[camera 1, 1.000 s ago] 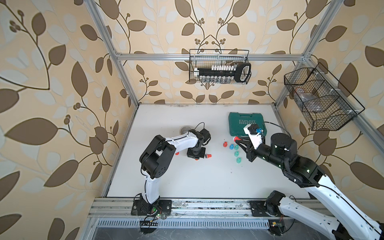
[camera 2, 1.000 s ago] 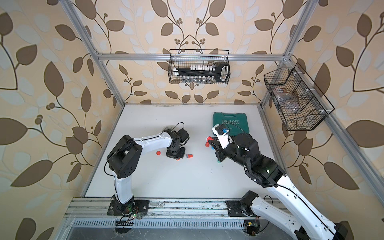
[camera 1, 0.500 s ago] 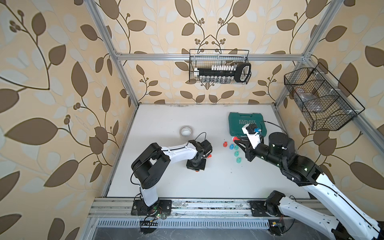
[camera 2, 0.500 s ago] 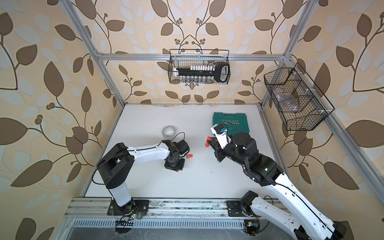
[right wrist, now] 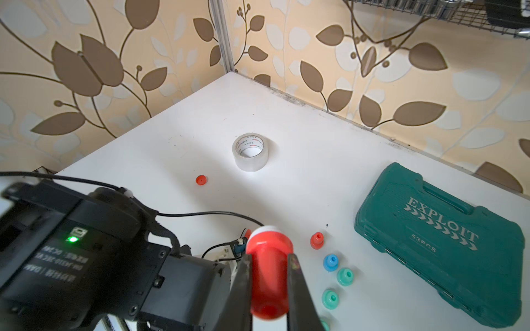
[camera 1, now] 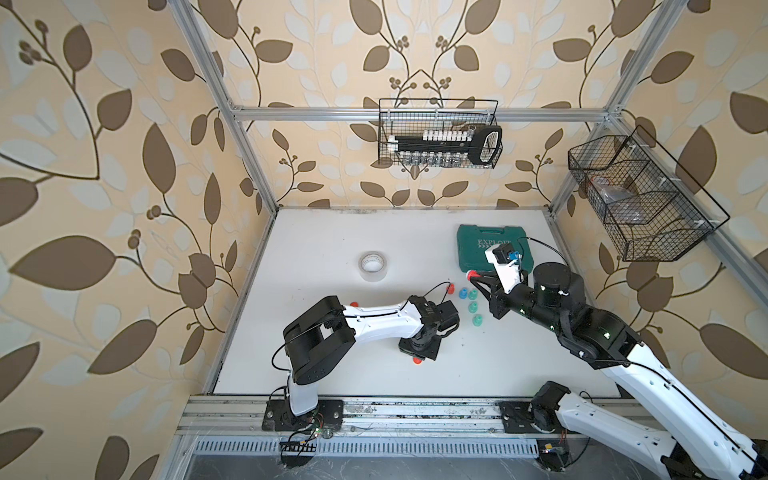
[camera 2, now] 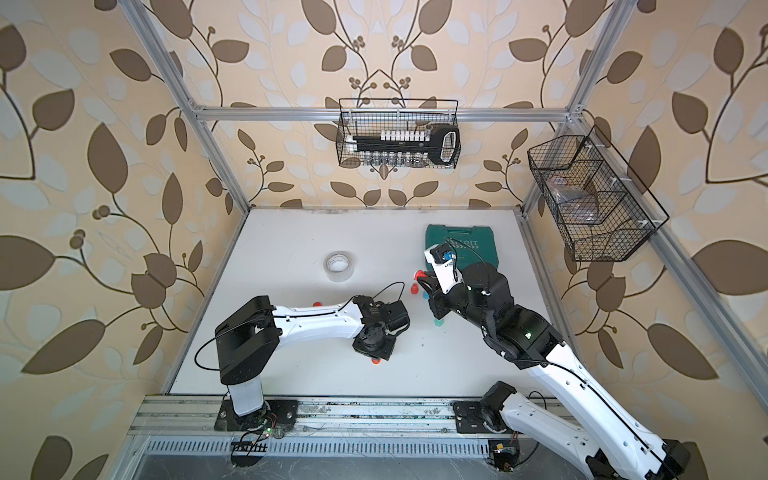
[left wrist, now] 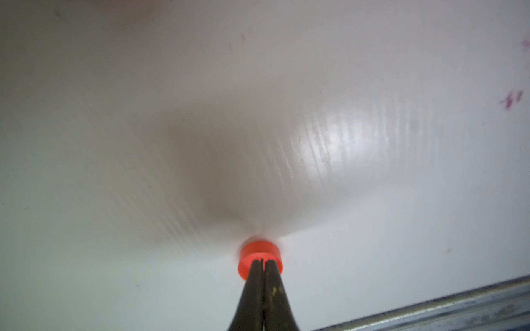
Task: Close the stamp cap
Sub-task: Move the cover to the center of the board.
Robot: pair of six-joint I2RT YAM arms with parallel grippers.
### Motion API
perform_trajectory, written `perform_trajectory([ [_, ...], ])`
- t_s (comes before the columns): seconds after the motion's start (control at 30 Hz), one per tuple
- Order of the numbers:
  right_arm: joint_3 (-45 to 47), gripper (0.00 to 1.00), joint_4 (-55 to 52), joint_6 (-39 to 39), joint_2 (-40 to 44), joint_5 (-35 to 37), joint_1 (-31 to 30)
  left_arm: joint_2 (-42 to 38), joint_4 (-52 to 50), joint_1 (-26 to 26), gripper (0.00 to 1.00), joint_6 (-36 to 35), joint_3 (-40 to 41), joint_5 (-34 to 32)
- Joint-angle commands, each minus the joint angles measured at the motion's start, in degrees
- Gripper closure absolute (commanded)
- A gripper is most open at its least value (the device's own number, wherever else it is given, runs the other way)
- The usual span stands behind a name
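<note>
Left fingers (left wrist: 253,289) pressed together, pinching red cap (left wrist: 259,253) low over tabletop (left wrist: 114,143). Right fingers (right wrist: 296,286) clamped on red stamp (right wrist: 268,275), held near green case (right wrist: 438,243).

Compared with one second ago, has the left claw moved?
Yes. The left claw moved toward the front rail, away from the tape roll.

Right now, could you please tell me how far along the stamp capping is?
Done: the right gripper grips the red stamp, its white end uncovered. In hand: the left gripper pinches the red cap by its rim, close to the table. Left: bring them together and press the cap on; both top views show them well apart.
</note>
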State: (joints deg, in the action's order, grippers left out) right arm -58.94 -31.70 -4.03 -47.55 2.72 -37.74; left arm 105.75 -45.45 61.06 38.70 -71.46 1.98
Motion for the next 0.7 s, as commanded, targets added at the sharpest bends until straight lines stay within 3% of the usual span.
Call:
perform_trajectory([
  [0.0,-2.8,1.0,-1.2,-5.0,0.1,5.0,0.4,-4.8,-3.6,-0.3,0.94,-0.1,-2.6,-2.9],
  [0.2,-5.6,1.0,-4.5,-8.9,-1.2,6.1,0.6,-8.9,-5.1,-1.6,0.93,-0.8,-3.9,-3.4],
  [0.37,-8.8,1.0,-9.6,-12.5,-3.2,6.5,0.6,-15.1,-3.1,-6.7,0.93,-1.5,-0.3,0.3],
  [0.67,-14.8,1.0,-25.1,-19.4,-10.2,3.8,-0.8,-26.3,-3.9,-25.6,0.92,-9.6,5.0,7.6],
])
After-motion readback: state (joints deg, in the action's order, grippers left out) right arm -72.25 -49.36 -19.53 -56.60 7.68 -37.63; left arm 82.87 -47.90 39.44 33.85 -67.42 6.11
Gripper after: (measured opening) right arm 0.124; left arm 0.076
